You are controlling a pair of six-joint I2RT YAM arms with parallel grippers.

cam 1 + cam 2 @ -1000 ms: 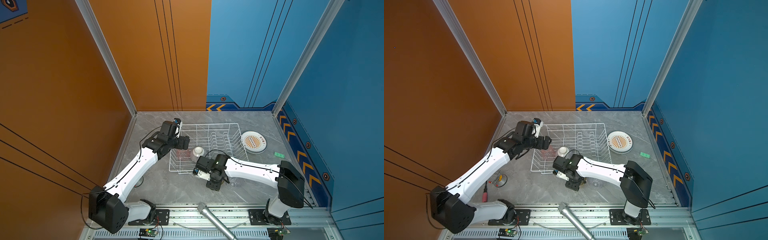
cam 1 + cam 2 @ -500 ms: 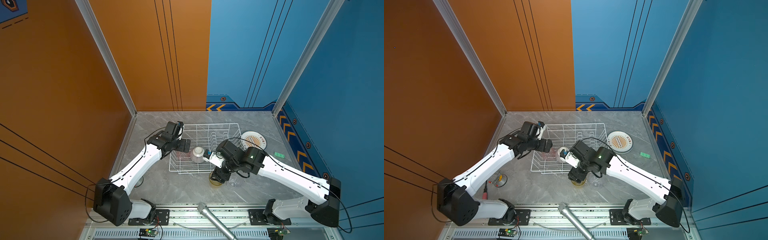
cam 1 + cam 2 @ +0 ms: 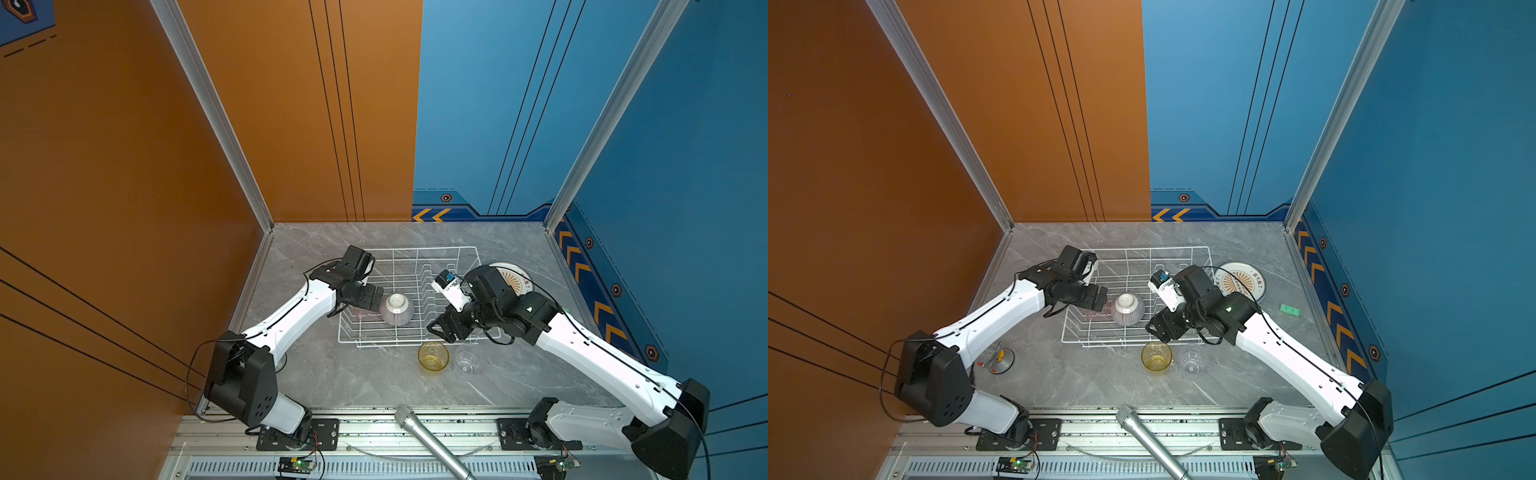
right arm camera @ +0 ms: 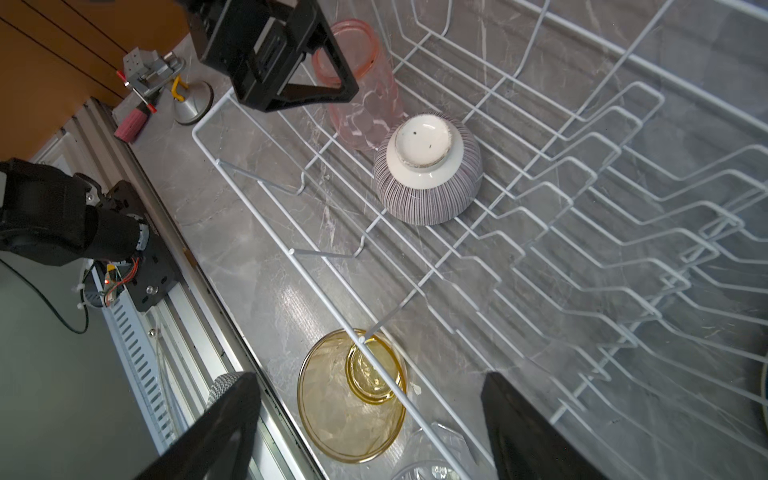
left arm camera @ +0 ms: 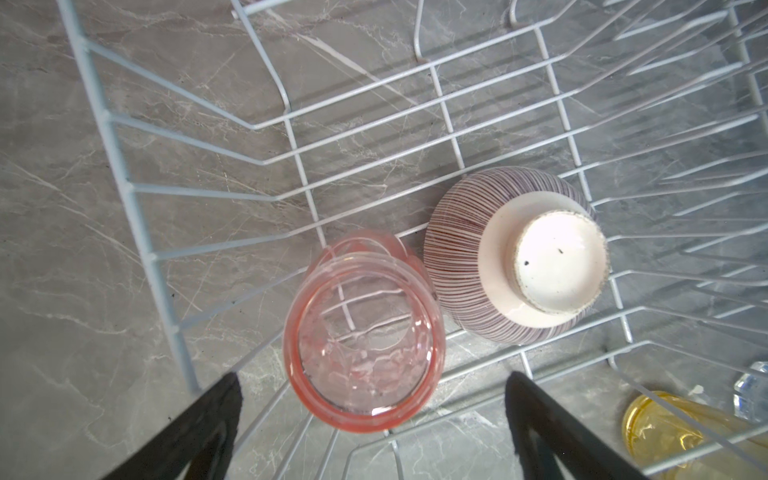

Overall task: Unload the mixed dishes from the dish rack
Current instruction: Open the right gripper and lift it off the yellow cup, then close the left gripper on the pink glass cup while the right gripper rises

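Right gripper (image 3: 441, 333) now clear of amber tumbler (image 3: 433, 356); plate (image 3: 520, 283) partly behind its arm.

- Both top views look steeply down from high above the table's (image 3: 332, 374) 6 o'clock edge, covering everything.
- The left wrist camera (image 3: 358, 261), at the dish rack's (image 3: 415, 270) 10 o'clock, looks closely down on the striped bowl (image 5: 469, 232).
- The right wrist camera (image 3: 448, 286), at the rack's 3 o'clock, shares that bowl close up.
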